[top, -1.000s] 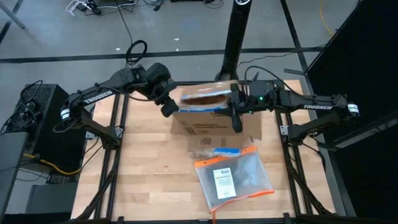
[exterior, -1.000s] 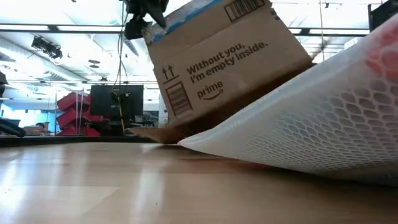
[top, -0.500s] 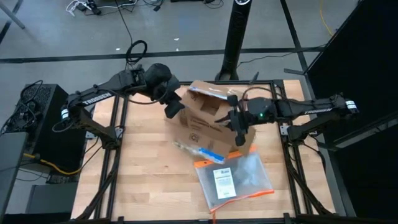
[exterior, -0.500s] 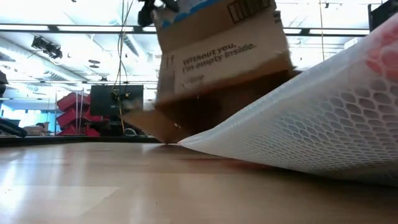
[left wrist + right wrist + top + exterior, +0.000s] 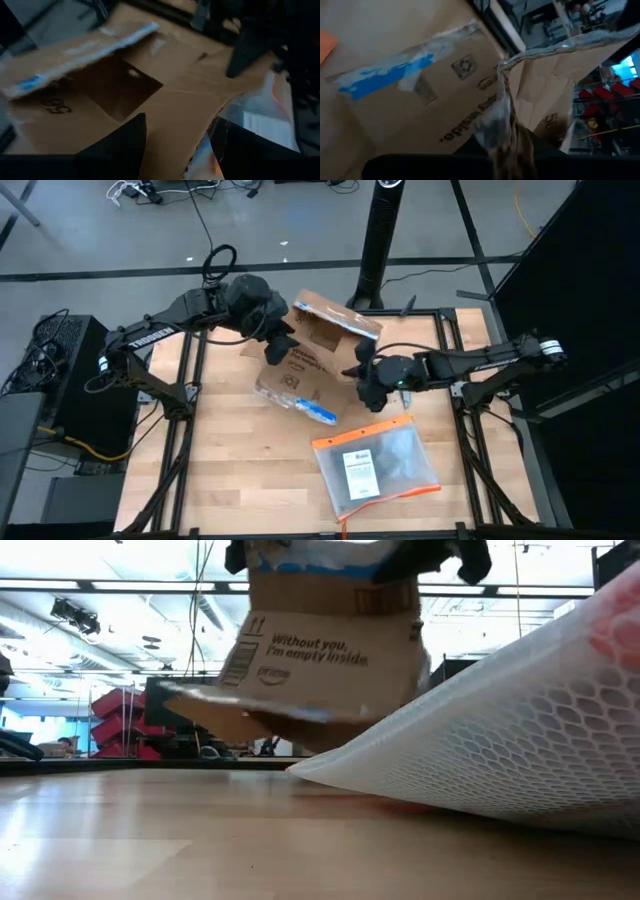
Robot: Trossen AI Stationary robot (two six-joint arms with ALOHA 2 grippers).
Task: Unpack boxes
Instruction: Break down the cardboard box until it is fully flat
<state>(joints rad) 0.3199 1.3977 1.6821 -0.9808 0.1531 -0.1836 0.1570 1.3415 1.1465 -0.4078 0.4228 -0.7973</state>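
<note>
The brown cardboard box point(image 5: 318, 358) hangs tipped in the air between my two arms. Its underside is clear of the table in the low view point(image 5: 330, 650), with flaps drooping below it. My left gripper point(image 5: 277, 350) is half open on its far-left side, and my right gripper point(image 5: 362, 380) is shut on its right side. A box flap with a blue strip point(image 5: 303, 406) pokes out at the box's near lower edge. The clear pouch with the orange edge point(image 5: 378, 465) lies flat on the table nearer the front. My left gripper point(image 5: 175, 130) has a cardboard panel of the box point(image 5: 172, 112) running between its two fingers, near the printed "56". It comes from the table's far-left side, slanting down. The box is lifted clear and tilted. My right gripper point(image 5: 505, 147) pinches a flap edge with loose clear tape point(image 5: 502, 107) on the box's right side. It comes level from the table's right. The fingers themselves hide the exact place of contact.
The pouch's white honeycomb padding point(image 5: 500, 750) fills the right foreground of the low view. A black pole point(image 5: 378, 240) stands beyond the table's far edge. Bare wood point(image 5: 230, 460) lies left of the pouch.
The box, leaning with its lower end on the table a second ago, has been lifted clear, turned and tipped toward the left. The right gripper has moved lower, and the left gripper has stayed at the far left. The box's blue-striped flap has shifted left.
</note>
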